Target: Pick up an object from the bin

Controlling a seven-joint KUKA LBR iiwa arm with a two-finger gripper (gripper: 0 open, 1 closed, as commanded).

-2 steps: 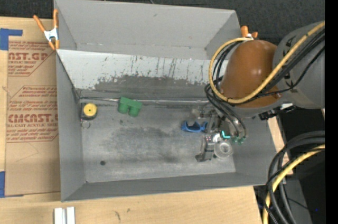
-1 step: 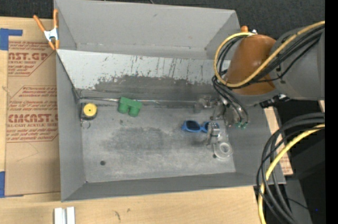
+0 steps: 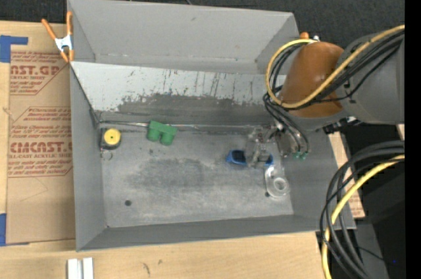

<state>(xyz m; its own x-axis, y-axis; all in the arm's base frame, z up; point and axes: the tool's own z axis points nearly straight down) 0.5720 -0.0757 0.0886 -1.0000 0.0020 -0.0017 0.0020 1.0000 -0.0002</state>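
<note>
Gripper (image 3: 260,154) is low over the floor of the bin (image 3: 177,27), toward the right edge and about midway between the back and front walls. Can't tell whether the claw is released or clenched, as the wrist hardware blocks the tips. Nothing visibly held.

Nearest things:
- small blue piece (image 3: 235,158), just beside the gripper on its left-edge side, possibly touching
- clear ring-like piece (image 3: 277,185), near, toward the front right corner

Well apart, along the back wall's foot: green block (image 3: 161,133), and a yellow disc (image 3: 110,137) by the left edge.

My read: this is the approach/positioning step and the grasp isn't confirmed. The blue piece is the likely candidate. The next move needs the gripper centred over it with the claw straddling it at floor level, then a close and a straight lift. The piece is small and low, so a slight offset would just push it across the floor.
</note>
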